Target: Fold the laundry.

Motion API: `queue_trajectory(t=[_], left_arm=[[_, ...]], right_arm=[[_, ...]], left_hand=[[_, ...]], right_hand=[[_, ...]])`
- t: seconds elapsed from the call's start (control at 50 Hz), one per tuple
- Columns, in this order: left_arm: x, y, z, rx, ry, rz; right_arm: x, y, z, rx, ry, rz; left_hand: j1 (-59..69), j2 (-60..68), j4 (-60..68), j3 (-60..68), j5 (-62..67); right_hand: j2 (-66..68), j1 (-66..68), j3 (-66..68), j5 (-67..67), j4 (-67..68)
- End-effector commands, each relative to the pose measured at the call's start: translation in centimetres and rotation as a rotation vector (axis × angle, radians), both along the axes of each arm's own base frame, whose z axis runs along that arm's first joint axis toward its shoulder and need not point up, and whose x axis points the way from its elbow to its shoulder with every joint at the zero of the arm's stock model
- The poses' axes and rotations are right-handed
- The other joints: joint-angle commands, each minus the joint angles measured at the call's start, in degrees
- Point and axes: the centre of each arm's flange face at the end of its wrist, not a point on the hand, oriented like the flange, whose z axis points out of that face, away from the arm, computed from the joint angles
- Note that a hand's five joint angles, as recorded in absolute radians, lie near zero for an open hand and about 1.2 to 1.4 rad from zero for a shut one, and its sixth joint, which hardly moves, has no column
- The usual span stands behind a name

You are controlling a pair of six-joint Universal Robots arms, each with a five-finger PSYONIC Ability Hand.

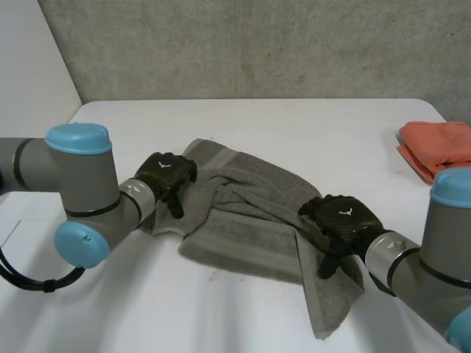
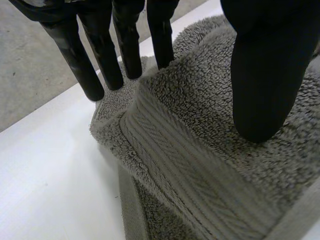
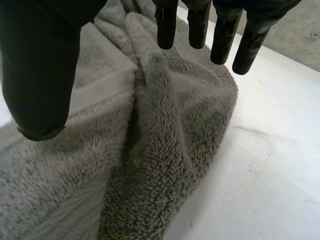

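Currently grasp step. Towel bunched at middle of table, unfolded. Left hand at towel's left edge, fingers straight, nothing pinched. Right hand over towel's right end, spread wide, empty. Next: likely pinch corners, spread flat. Far edge has room; orange cloth at right edge, well apart.

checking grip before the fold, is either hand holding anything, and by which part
Nothing is held. The left hand and the right hand are both open over the towel, not pinching it.
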Motion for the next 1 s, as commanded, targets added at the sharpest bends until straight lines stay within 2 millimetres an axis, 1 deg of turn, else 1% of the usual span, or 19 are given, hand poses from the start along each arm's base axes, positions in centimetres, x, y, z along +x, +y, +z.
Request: queue_trajectory(t=[0.02, 0.08, 0.12, 0.14, 0.16, 0.22, 0.26, 0.3, 0.38, 0.4, 0.44, 0.46, 0.54, 0.6, 0.68, 0.74, 0.76, 0.82, 1.0], left_arm=[[-0.5, -0.7, -1.4, -0.033, -0.055, -0.032], [-0.7, -0.9, -1.1, -0.06, -0.046, -0.032], [-0.8, -0.8, -1.1, -0.066, -0.045, -0.035], [-1.0, -0.7, -1.0, -0.068, -0.045, -0.038], [-1.3, -0.3, -0.9, -0.071, -0.046, -0.048], [-1.8, 0.4, -0.2, -0.085, -0.043, -0.058], [-1.7, 0.9, 2.3, -0.129, -0.028, -0.039], [-1.3, 1.3, 4.0, -0.162, -0.017, -0.02], [-0.4, 2.9, 9.1, -0.259, 0.032, 0.001], [0.0, 3.7, 11.3, -0.307, 0.059, 0.004], [0.4, 4.5, 13.5, -0.353, 0.087, 0.009], [0.9, 5.3, 15.4, -0.392, 0.119, 0.013], [1.7, 7.1, 18.9, -0.453, 0.199, 0.02], [2.1, 7.8, 19.9, -0.466, 0.226, 0.021], [2.2, 8.0, 19.7, -0.456, 0.225, 0.021], [2.2, 7.6, 18.8, -0.434, 0.211, 0.03], [2.1, 7.5, 18.5, -0.427, 0.204, 0.03], [2.1, 6.5, 17.5, -0.407, 0.189, 0.042], [1.7, 3.0, 15.6, -0.379, 0.167, 0.073]], right_arm=[[0.5, -0.5, -1.7, -0.013, 0.038, -0.023], [0.6, -0.7, -2.2, -0.004, 0.041, -0.014], [0.7, -0.7, -2.2, -0.004, 0.04, -0.011], [0.6, -0.9, -2.1, -0.007, 0.04, -0.015], [0.5, -1.0, -2.0, -0.01, 0.038, -0.017], [0.5, -1.2, -1.6, -0.026, 0.032, -0.013], [0.6, -1.3, -0.9, -0.047, 0.029, -0.004], [0.8, -1.5, 1.6, -0.129, 0.025, 0.023], [0.0, -2.1, 6.7, -0.294, 0.042, 0.032], [-0.3, -2.2, 7.6, -0.319, 0.049, 0.027], [-1.2, -2.7, 10.2, -0.372, 0.065, 0.011], [-1.4, -2.7, 11.0, -0.386, 0.069, 0.011], [-1.6, -2.9, 14.0, -0.434, 0.067, 0.028], [-1.5, -3.0, 15.3, -0.44, 0.057, 0.042], [-1.3, -2.3, 14.6, -0.371, 0.055, 0.073], [-1.3, -1.4, 13.2, -0.28, 0.059, 0.097], [-1.2, -0.7, 12.0, -0.22, 0.063, 0.116], [-0.4, 1.0, 9.9, -0.132, 0.049, 0.154], [2.7, 6.3, 6.9, -0.025, -0.078, 0.342]], left_hand=[[34.03, 34.82, 35.25, 34.89, 35.18], [50.31, 51.09, 51.52, 51.16, 51.45], [50.37, 51.16, 51.58, 51.22, 51.51], [50.37, 51.16, 51.58, 51.22, 51.51], [50.37, 51.16, 51.58, 51.22, 51.51], [50.37, 51.16, 51.58, 51.22, 51.51], [50.37, 51.16, 51.58, 51.22, 51.51], [50.37, 51.16, 51.58, 51.22, 51.51], [50.37, 51.16, 51.58, 51.22, 51.51], [50.37, 51.16, 51.58, 51.22, 51.51], [50.37, 51.16, 51.58, 51.22, 51.51], [50.37, 51.16, 51.58, 51.22, 51.51], [50.37, 51.16, 51.58, 51.22, 51.51], [50.37, 51.16, 51.58, 51.22, 51.51], [50.37, 51.16, 51.58, 51.22, 51.51], [50.37, 51.16, 51.58, 51.22, 51.51], [50.37, 51.16, 51.58, 51.22, 51.51], [50.37, 51.16, 51.58, 51.22, 51.51], [50.37, 51.16, 51.58, 51.22, 51.51]], right_hand=[[6.41, 7.55, 6.86, 5.25, 5.68], [26.73, 27.87, 27.18, 25.57, 26.01], [42.02, 43.15, 42.46, 40.86, 41.29], [61.09, 62.22, 61.53, 59.93, 60.36], [67.21, 68.35, 67.66, 66.05, 66.48], [67.27, 68.41, 67.72, 66.11, 66.55], [67.27, 68.41, 67.72, 66.11, 66.55], [67.27, 68.41, 67.72, 66.11, 66.55], [67.27, 68.41, 67.72, 66.11, 66.55], [67.27, 68.41, 67.72, 66.11, 66.55], [67.27, 68.41, 67.72, 66.11, 66.55], [67.27, 68.41, 67.72, 66.11, 66.55], [67.27, 68.41, 67.72, 66.11, 66.55], [67.27, 68.41, 67.72, 66.11, 66.55], [65.83, 66.97, 66.28, 64.67, 65.11], [33.79, 34.93, 34.24, 32.63, 33.07], [19.7, 20.84, 20.15, 18.54, 18.98], [9.5, 10.63, 9.94, 8.34, 8.77], [10.48, 11.61, 10.92, 9.32, 9.75]])
